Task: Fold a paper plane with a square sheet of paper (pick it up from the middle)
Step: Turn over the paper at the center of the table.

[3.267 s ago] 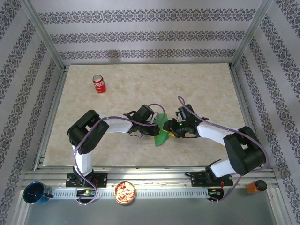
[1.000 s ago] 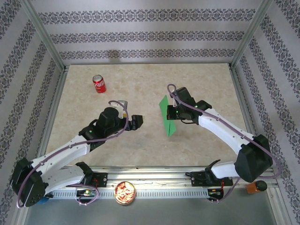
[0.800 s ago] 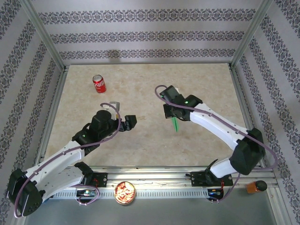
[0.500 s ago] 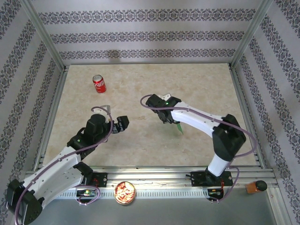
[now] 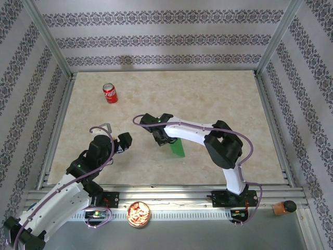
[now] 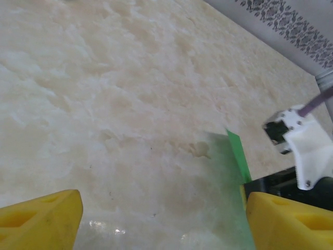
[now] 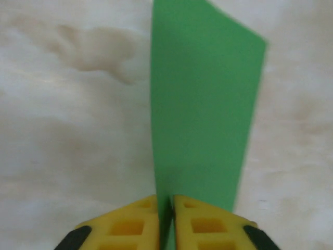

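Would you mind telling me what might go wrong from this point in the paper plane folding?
1. The right end effector pinches the green paper at one end only, so the thin sheet may slip out or bend out of line.
2. The left end effector is open and apart from the paper, and the right arm reaches across toward it. Closing in could knock the paper or that arm.

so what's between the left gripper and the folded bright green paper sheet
Bare beige marble tabletop, nothing on it, as the top and left wrist views show: the left gripper faces the folded bright green paper sheet across it.
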{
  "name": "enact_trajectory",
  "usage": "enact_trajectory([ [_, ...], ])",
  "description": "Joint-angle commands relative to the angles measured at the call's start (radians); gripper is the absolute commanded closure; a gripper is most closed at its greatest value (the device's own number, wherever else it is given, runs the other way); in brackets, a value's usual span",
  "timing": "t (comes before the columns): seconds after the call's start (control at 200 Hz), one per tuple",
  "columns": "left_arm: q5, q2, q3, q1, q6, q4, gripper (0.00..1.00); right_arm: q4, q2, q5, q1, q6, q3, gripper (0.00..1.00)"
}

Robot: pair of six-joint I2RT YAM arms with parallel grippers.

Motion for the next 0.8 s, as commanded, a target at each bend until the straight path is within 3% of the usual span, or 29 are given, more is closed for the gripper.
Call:
enact_trajectory([
  [0.0,0.05,0.038,0.06,0.015,0.039,-0.013,0.2,0.083,-0.006,-0.245,-0.006,-0.021,0.034,0.68],
  [0.095,0.101,0.103,0.081,0.015,0.045,0.01,0.24,0.224,-0.092,-0.435,-0.041,-0.002,-0.041,0.56],
  [0.23,0.169,0.235,0.114,0.017,0.012,0.046,0.3,0.491,-0.264,-0.619,-0.164,0.124,-0.279,0.54],
  [0.315,0.265,0.343,0.135,0.017,-0.006,0.098,0.34,0.621,-0.343,-0.714,-0.258,0.171,-0.439,0.56],
  [0.43,0.409,0.505,0.163,0.017,-0.042,0.193,0.44,0.777,-0.399,-0.855,-0.392,0.239,-0.636,0.68],
  [0.555,0.512,0.66,0.198,0.015,-0.097,0.273,0.48,0.774,-0.414,-0.904,-0.465,0.211,-0.704,0.76],
  [0.794,0.559,0.776,0.248,0.012,-0.118,0.31,0.53,0.739,-0.366,-0.908,-0.489,0.17,-0.726,0.86],
])
